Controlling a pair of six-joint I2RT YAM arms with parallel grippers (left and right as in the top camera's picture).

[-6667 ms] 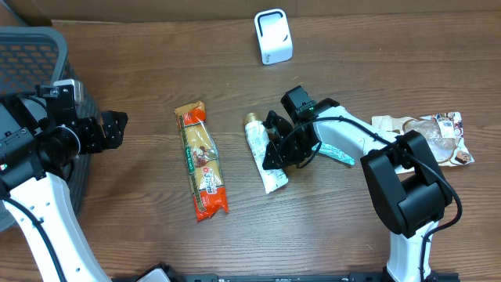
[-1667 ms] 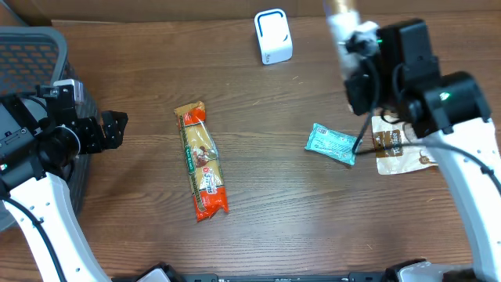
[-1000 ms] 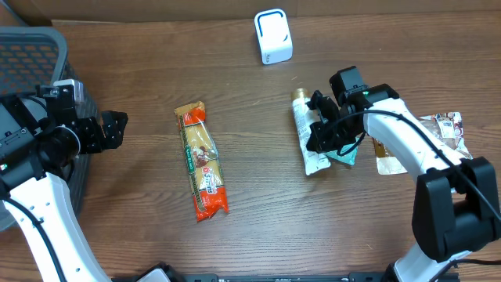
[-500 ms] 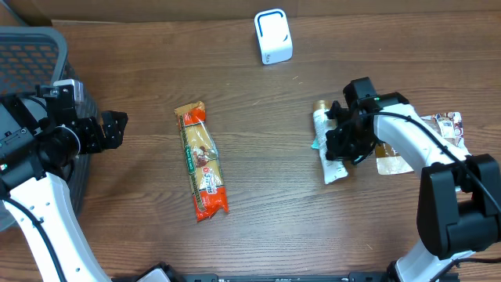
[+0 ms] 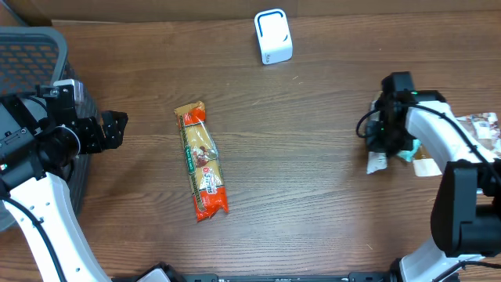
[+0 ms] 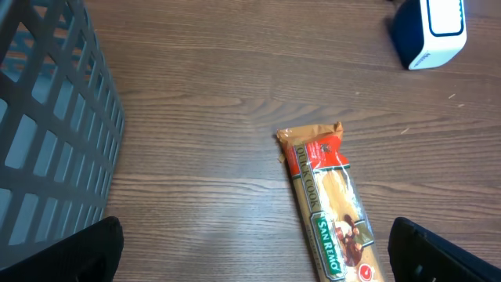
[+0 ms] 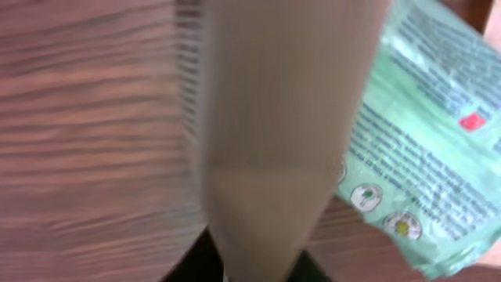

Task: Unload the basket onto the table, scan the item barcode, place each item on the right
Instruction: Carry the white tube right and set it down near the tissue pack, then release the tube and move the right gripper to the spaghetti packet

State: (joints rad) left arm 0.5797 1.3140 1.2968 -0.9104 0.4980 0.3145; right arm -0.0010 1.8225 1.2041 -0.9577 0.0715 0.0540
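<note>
Brown wood-grain desk (image 5: 313,219), seen from overhead, with wide bare stretches through the middle and along the near edge. At 9 o'clock a grey mesh basket (image 5: 31,55) crowds the left edge. The left arm (image 5: 35,196) sits beside it, its jaws spread wide and holding nothing.

At 12 o'clock, near the far edge, stands a white barcode scanner (image 5: 272,35). Just left of centre lies a long orange pasta packet (image 5: 202,160), well apart from everything else.

At 3 o'clock the right arm (image 5: 434,129) reaches down over a white tube (image 5: 376,162), whose flat end pokes out beneath the jaws. Whether those jaws pinch the tube or stand loose around it cannot be told, because the wrist view is blurred. A teal packet (image 5: 409,152) touches the tube, and a brown packet (image 5: 484,125) lies at the right edge.
</note>
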